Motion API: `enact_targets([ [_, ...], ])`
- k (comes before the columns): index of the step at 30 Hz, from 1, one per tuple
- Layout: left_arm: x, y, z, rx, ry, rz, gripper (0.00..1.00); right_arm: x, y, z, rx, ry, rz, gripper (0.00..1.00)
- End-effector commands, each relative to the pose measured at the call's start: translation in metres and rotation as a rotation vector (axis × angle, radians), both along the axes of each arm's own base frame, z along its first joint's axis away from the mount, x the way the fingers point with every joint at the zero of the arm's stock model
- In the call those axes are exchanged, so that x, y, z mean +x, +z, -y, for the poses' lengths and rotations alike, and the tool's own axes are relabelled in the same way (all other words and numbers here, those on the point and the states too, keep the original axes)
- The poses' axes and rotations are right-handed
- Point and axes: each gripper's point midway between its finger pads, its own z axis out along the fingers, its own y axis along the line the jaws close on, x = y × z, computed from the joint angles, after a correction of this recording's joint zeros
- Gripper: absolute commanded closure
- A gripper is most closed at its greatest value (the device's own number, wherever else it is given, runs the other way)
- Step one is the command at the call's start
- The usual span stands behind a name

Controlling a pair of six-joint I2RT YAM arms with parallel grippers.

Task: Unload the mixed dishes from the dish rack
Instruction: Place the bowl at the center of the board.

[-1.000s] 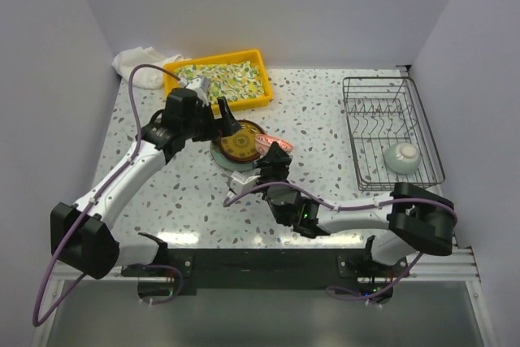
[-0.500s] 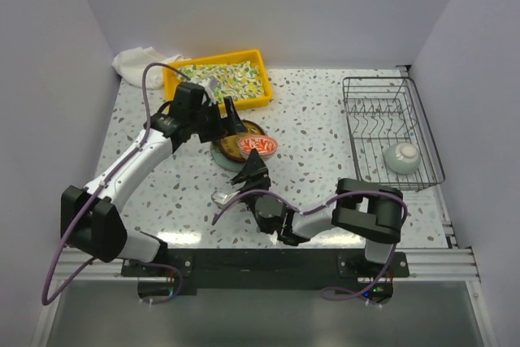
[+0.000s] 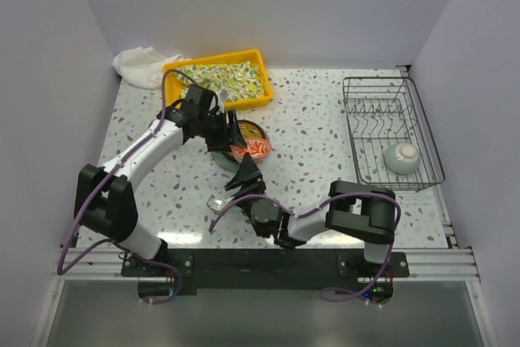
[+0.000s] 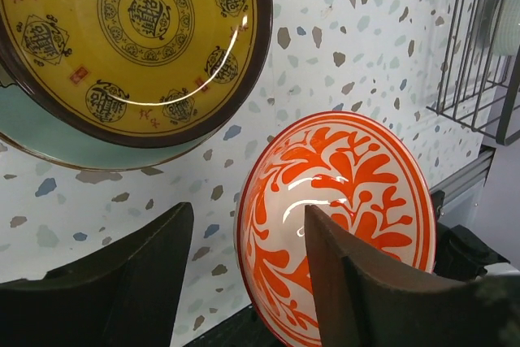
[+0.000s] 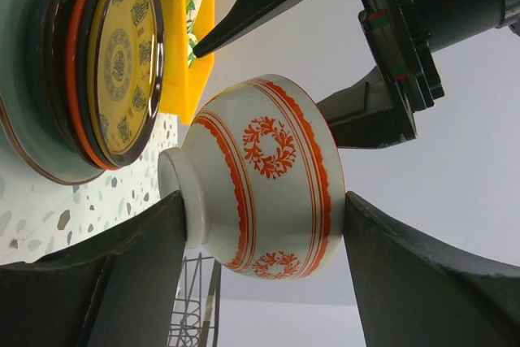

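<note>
My right gripper (image 5: 262, 197) is shut on the red-patterned white bowl (image 5: 260, 193), one finger on its foot and the other on its rim. It holds the bowl (image 3: 253, 149) tipped on its side well above the table, beside the stack. My left gripper (image 4: 248, 210) is open and straddles the bowl's (image 4: 349, 176) rim, one finger inside and the other clear of the outside. The brown-yellow plate (image 4: 138, 30) lies on the black-red bowl (image 5: 73, 79) and the pale green-blue plate (image 4: 49, 140). The dish rack (image 3: 390, 132) holds a celadon bowl (image 3: 402, 157).
A yellow tray (image 3: 218, 79) with a floral cloth stands at the back left, and a white cloth (image 3: 136, 67) lies bunched beside it. The right arm lies low across the table's near edge. The rack's wires (image 4: 479, 46) show at the right of the left wrist view.
The right arm has carried the bowl leftwards, next to the stack. The left gripper has come over to the bowl and its jaws have narrowed around the rim.
</note>
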Motion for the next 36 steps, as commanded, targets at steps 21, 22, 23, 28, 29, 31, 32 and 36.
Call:
enact_targets([
  [21,-0.019,-0.012,0.009,-0.059,-0.122,-0.076,1.0,-0.002,0.064,0.002,0.388,-0.014,0.121,0.77],
  [22,-0.017,-0.01,0.008,-0.059,-0.118,-0.068,1.0,-0.003,0.064,0.003,0.383,-0.014,0.122,0.73],
  [23,-0.015,-0.008,0.008,-0.06,-0.114,-0.061,1.0,-0.002,0.064,0.004,0.381,-0.018,0.123,0.69],
  [28,0.003,0.012,0.006,-0.072,-0.08,0.005,1.0,-0.003,0.062,0.01,0.368,-0.035,0.116,0.35],
  [29,0.006,0.014,0.006,-0.074,-0.074,0.015,1.0,-0.004,0.061,0.011,0.366,-0.035,0.116,0.26],
  [31,0.013,0.024,0.006,-0.086,-0.059,0.043,1.0,-0.005,0.06,0.013,0.362,-0.038,0.113,0.19],
  [32,0.015,0.026,0.006,-0.09,-0.056,0.051,1.0,-0.006,0.059,0.013,0.358,-0.038,0.111,0.18],
  [36,0.026,0.042,0.008,-0.103,-0.038,0.098,1.0,-0.01,0.054,0.014,0.351,-0.035,0.101,0.06],
])
